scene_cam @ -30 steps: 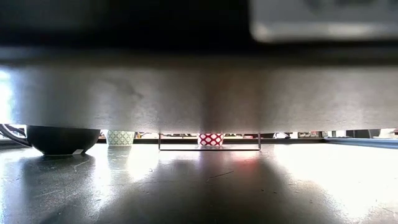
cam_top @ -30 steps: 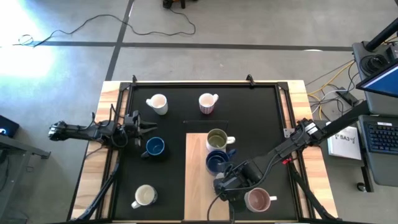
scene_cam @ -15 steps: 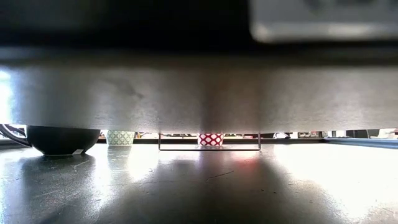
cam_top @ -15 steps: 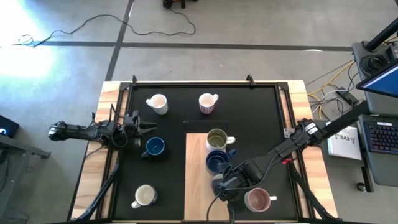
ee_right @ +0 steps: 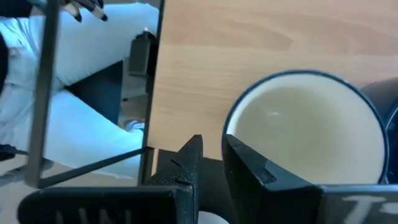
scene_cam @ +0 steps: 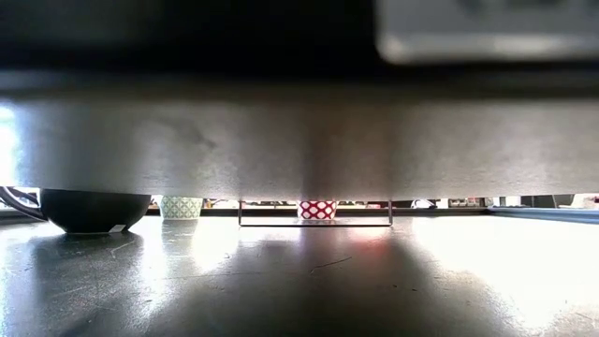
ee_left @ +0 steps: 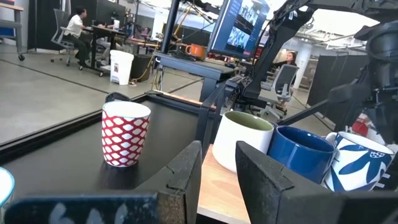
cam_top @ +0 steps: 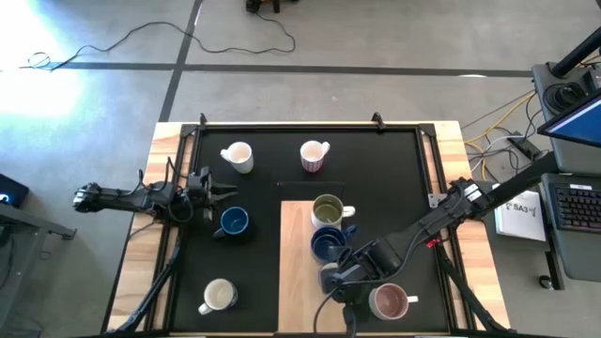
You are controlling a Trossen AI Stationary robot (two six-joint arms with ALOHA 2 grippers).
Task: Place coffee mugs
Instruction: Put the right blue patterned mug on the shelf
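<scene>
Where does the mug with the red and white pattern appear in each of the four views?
High view: red-patterned mug on the black mat, beyond the wooden board.
Low view: small, far off, at the picture's centre.
Left wrist view: upright on the mat, beside the board.
Right wrist view: not in it.
Shared landmark: the wooden board.

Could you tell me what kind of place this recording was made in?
Probably a robotics lab or open-plan workshop: the black-topped table stands on a bare concrete floor with loose cables, and beyond it are desks with computer monitors and a seated person.
</scene>
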